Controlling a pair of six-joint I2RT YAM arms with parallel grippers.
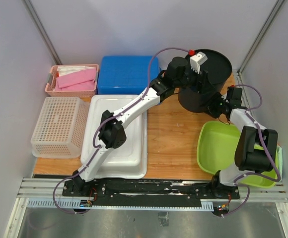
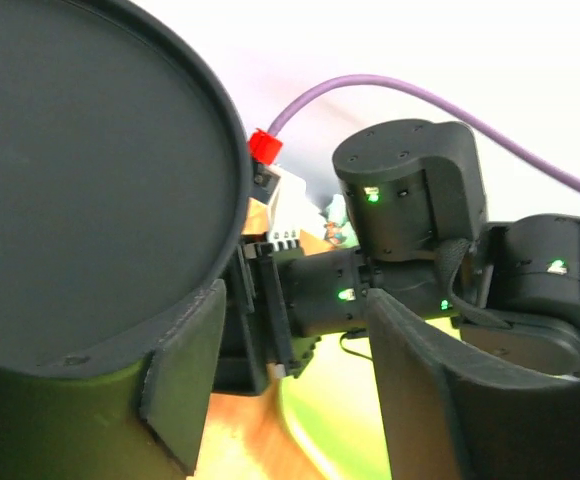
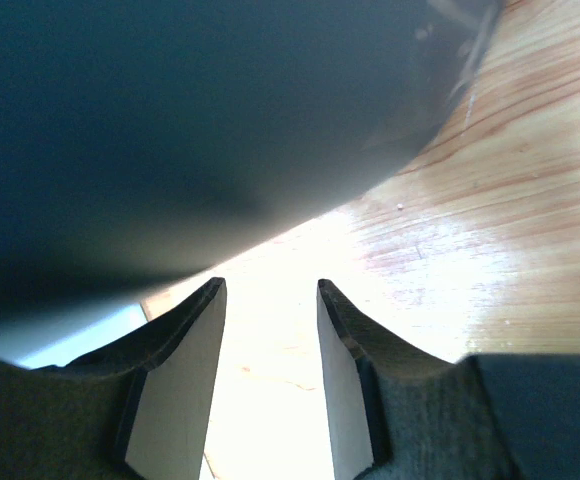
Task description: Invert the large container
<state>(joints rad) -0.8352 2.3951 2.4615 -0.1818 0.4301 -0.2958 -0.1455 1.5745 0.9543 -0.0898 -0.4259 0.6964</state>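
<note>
The large black container (image 1: 209,74) stands at the back right of the wooden table, its wide round face turned up; I cannot tell whether that face is the mouth or the base. My left gripper (image 1: 197,82) is high at its front. In the left wrist view the left gripper (image 2: 292,300) is open, one finger (image 2: 185,380) lies against the container's side (image 2: 80,190), and nothing is between the jaws. My right gripper (image 1: 215,106) is low at the container's front right. In the right wrist view it (image 3: 268,285) is open and empty, under the container's curved wall (image 3: 200,110).
A lime green bin (image 1: 218,148) lies at the front right under the right arm. A white tray (image 1: 114,134) is at centre left, a blue box (image 1: 126,74) behind it, a pink basket (image 1: 72,82) and a white basket (image 1: 59,126) on the left.
</note>
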